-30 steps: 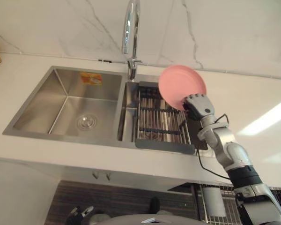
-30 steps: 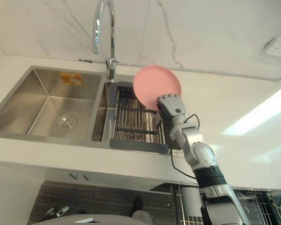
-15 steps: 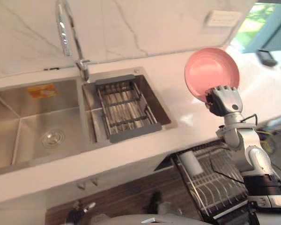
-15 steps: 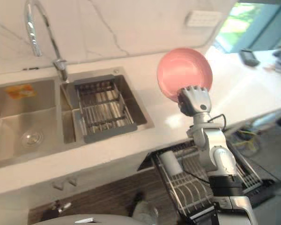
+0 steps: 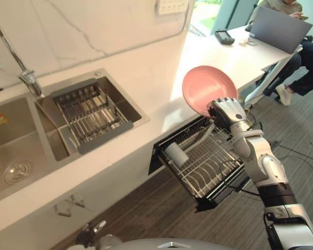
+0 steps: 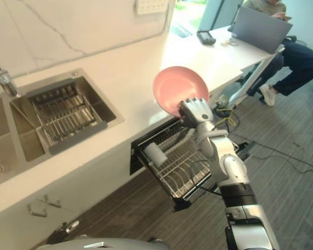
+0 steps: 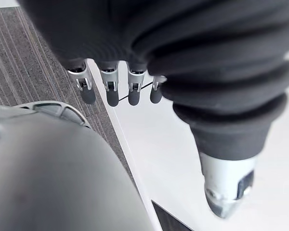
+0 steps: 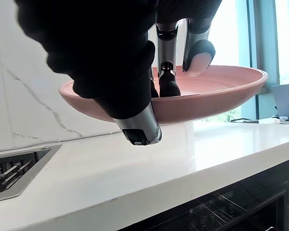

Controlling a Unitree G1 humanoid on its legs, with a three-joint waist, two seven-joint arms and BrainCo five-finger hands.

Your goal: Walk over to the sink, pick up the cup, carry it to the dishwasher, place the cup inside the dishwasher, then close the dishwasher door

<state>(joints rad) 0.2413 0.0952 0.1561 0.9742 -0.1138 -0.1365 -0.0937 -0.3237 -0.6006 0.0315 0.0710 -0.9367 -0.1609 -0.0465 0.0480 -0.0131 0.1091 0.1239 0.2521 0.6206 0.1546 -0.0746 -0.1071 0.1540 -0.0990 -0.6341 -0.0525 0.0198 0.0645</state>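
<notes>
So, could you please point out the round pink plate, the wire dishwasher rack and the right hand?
round pink plate (image 5: 208, 89), left eye view, its centre.
wire dishwasher rack (image 5: 203, 169), left eye view, wire floor.
right hand (image 5: 227, 110), left eye view, its back.

Sink (image 5: 13, 139) left, dishwasher rack (image 5: 197, 167) right

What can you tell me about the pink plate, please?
The plate is round, plain pink and shallow with a raised rim, smooth like plastic or ceramic, with nothing on it. The right hand pinches its lower edge, fingers over the rim and thumb beneath. It is held tilted in the air above the pulled-out dishwasher rack, beside the counter edge.
</notes>
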